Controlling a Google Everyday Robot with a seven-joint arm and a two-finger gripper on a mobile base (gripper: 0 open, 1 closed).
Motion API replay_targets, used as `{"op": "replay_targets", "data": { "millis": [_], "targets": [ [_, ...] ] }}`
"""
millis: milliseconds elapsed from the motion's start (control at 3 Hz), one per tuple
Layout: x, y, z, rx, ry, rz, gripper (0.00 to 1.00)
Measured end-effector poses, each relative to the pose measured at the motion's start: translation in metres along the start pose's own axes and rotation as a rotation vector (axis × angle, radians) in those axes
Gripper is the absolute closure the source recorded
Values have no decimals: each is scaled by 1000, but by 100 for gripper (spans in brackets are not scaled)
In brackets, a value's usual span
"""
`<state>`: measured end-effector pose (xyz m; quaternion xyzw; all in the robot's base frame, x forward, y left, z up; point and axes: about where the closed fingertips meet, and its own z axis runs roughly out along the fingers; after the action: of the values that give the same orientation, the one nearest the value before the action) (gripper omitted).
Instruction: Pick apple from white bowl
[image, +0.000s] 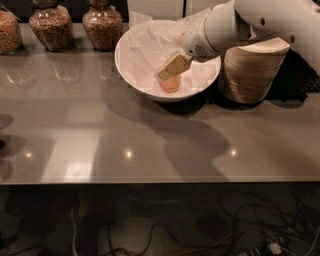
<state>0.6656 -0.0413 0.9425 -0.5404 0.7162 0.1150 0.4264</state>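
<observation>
Apple (171, 85) lies low inside the white bowl (131, 82), on the crinkled paper lining (145, 47), a little toward the bowl's near side. In my one camera view the claw (167, 72) is down inside the bowl, reaching in over its right rim. Its pale tip sits right on top of the apple and covers the fruit's upper part. The claw is partly open, but I cannot tell whether it is touching the apple or just above it. The white arm (235, 25) comes in from the bowl's right, passing above the stack of beige bowls (250, 72) just beside the bowl on that side. Jars of grain (102, 25) stand behind the bowl to its left. The bowl rests on the grey desk (100, 135).

I judge this to be the approach-to-grasp step, with the apple not yet lifted. Next I would want the claw settled around the apple's widest part, then a firm close and a straight lift clear of the bowl's rim. The fruit is smooth and round and the paper loose, so it could roll aside, or the paper could get pinched.
</observation>
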Motion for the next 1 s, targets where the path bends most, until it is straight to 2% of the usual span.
{"op": "replay_targets", "data": {
  "millis": [1000],
  "targets": [
    [31,-10,51,-42,106,35,26]
  ]
}}
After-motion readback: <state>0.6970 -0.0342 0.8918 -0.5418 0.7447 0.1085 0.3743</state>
